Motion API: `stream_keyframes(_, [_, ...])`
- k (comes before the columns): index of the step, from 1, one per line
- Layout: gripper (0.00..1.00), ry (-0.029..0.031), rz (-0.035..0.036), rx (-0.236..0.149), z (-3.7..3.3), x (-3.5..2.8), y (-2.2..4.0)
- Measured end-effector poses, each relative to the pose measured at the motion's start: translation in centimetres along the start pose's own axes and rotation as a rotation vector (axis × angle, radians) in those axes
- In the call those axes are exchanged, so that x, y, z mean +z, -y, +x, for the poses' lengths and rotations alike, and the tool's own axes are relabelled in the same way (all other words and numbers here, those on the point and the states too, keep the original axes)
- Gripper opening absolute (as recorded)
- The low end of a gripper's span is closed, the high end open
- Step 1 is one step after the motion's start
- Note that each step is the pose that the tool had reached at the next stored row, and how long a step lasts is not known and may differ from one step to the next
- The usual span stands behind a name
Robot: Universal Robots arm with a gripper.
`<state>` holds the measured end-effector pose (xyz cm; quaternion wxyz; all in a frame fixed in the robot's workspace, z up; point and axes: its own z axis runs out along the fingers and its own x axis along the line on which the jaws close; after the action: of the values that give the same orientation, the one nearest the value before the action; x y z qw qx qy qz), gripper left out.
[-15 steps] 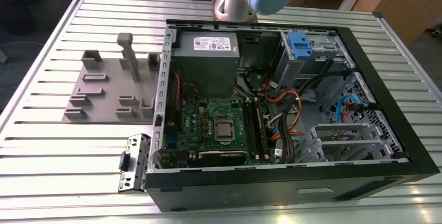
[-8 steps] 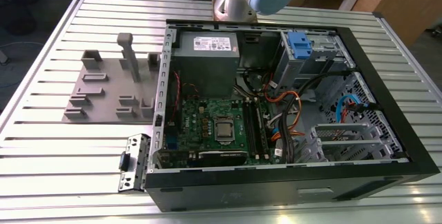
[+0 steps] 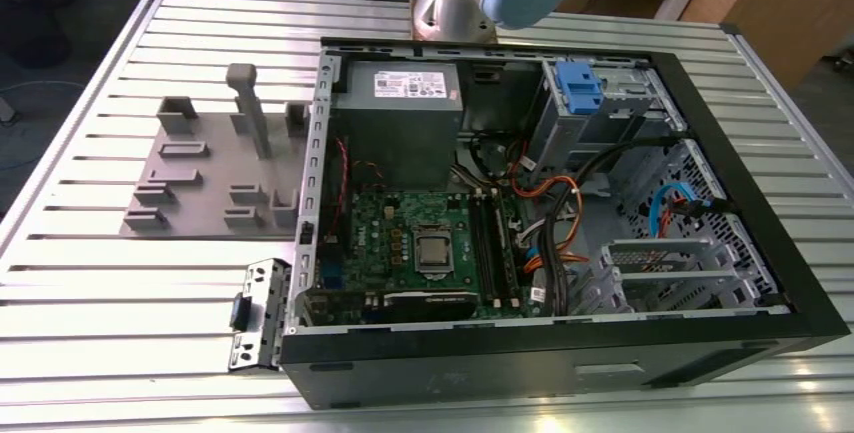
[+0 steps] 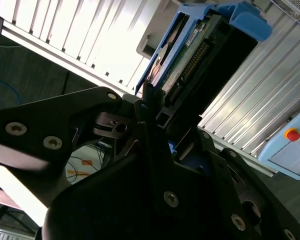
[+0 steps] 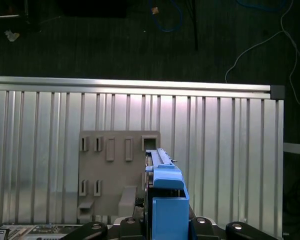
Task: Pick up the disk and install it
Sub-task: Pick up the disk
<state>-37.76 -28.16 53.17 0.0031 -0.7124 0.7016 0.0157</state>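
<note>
Disk [image 4: 192, 55] within the gripper [image 4: 160, 114]

Table [image 3: 80, 313]: under everything.
Computer case [image 3: 534, 371]: on the table, toward the exterior view's right.
Fixture plate [image 3: 200, 188]: on the table, just beside the case, on its left.
Power supply [image 3: 396, 123]: in the case, behind the motherboard [image 3: 414, 243].
Disk [image 4: 190, 50]: clamped in the gripper [image 4: 167, 107].

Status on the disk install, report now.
Claw shut on the disk, blue bracket on. Disk edge-on above the slatted table and grey fixture plate. Case open, disk not in; cables loose below the drive bay.
</note>
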Motion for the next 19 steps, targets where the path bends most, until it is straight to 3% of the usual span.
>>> stream_keyframes(19, [0.36,0.0002,-0.0001,0.000,-0.05,-1.68,-0.03])
